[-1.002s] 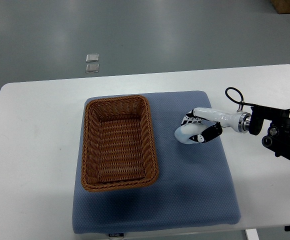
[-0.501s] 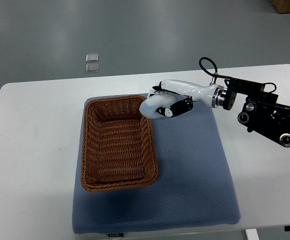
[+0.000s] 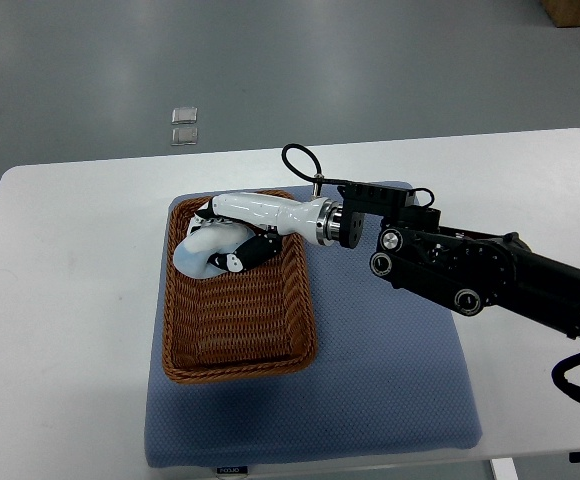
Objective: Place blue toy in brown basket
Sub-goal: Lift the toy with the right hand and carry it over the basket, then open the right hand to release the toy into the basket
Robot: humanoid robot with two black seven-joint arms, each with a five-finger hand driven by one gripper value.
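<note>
We look steeply down from our own side through one top camera, set fairly high, taking in the whole white table and grey floor beyond.

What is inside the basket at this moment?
The right hand is over the basket's far end, shut on a pale blue toy. The rest looks empty; the floor beneath the hand is covered.
</note>
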